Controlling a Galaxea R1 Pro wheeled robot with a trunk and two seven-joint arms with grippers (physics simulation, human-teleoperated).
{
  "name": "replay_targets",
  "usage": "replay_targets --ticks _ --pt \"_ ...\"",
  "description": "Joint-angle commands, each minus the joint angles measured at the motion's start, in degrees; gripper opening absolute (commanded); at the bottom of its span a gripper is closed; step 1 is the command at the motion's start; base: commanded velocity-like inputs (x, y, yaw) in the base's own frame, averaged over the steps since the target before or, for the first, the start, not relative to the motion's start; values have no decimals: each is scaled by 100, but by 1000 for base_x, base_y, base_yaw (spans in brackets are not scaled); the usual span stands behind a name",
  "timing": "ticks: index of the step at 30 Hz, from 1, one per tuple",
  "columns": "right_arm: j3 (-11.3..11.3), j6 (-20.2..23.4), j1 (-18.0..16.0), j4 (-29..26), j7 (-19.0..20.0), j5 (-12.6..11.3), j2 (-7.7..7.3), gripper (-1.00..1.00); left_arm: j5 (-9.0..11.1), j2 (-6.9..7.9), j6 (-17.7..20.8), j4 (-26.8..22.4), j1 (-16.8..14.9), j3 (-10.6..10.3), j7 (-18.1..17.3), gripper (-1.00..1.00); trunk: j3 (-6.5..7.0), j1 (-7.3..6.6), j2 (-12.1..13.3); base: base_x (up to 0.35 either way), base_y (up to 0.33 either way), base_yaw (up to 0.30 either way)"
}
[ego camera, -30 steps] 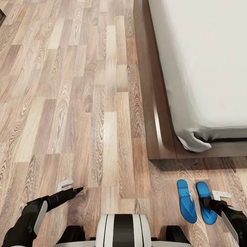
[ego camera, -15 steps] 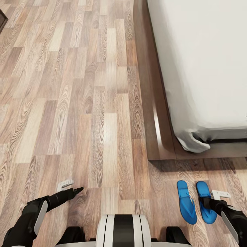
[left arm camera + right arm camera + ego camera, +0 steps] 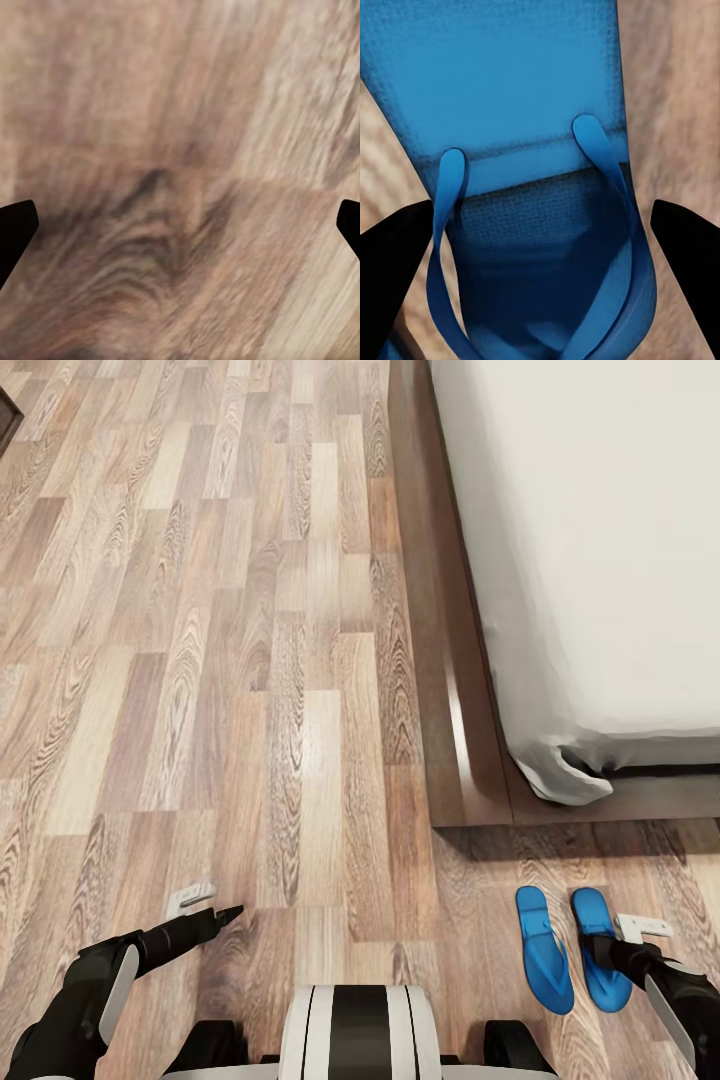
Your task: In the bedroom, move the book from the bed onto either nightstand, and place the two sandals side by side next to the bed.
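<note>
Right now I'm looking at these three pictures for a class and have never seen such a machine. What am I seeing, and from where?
These are simulator pictures of a wheeled robot with two arms. The big picture looks down from its head: the left tool and right tool reach forward over a wood floor. At the right is a bed with a dark frame, and two blue sandals lie side by side on the floor just past its corner.

The other two pictures come from cameras near each tool. The left one looks at bare floor between open fingers. The right one looks closely down on one sandal, its open fingers either side of the strap. Nothing is held.
</note>
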Motion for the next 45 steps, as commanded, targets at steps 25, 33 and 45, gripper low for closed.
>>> replay_targets --ticks 25,33,45 --pt "-16 43 1 -30 44 -85 -5 100 44 -1 50 -1 -3 8 -3 100 152 -19 8 0 0 0" --pt "-12 45 4 -329 74 -93 -6 100 44 -1 52 -1 -3 4 -3 100 330 -39 19 0 0 0" --pt "-25 45 10 -830 79 -127 -6 100 36 -99 50 -1 -3 7 5 100 595 -70 35 0 0 0"
